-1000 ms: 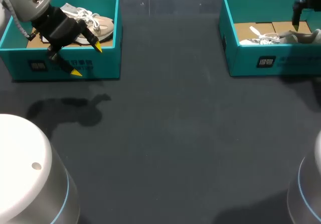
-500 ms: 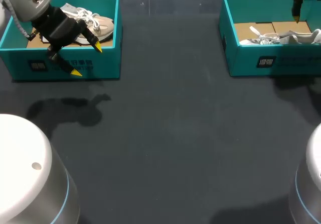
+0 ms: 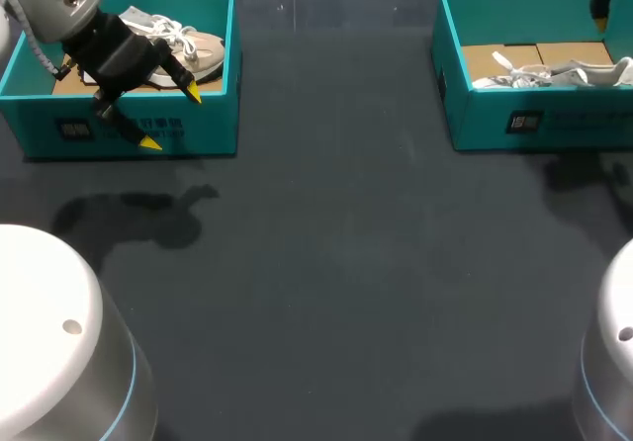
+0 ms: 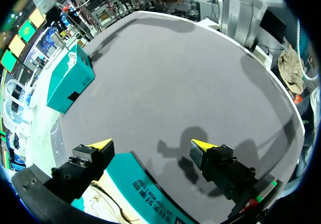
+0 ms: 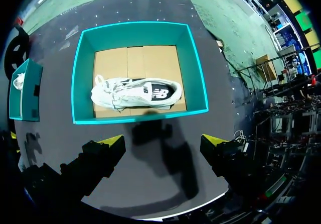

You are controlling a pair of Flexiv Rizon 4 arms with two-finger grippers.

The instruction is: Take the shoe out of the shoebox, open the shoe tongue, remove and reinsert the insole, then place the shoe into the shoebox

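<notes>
sneaker [image 5: 133, 93] lies in the teal shoebox [image 5: 138, 116], ahead of your right claw [image 5: 163, 139], which is spread and empty; its long axis runs the way the claw opens.

Dark table [image 3: 326, 263]; left shoebox [image 3: 210, 125], right shoebox [image 3: 579, 125]

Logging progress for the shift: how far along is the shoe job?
Done: unclear; the white shoe sits upright in the right shoebox, a second shoe in the left shoebox. In hand: nothing; right gripper and left gripper are both open and empty. Left: no sign shows whether the insole was handled, so possibly every step.
</notes>
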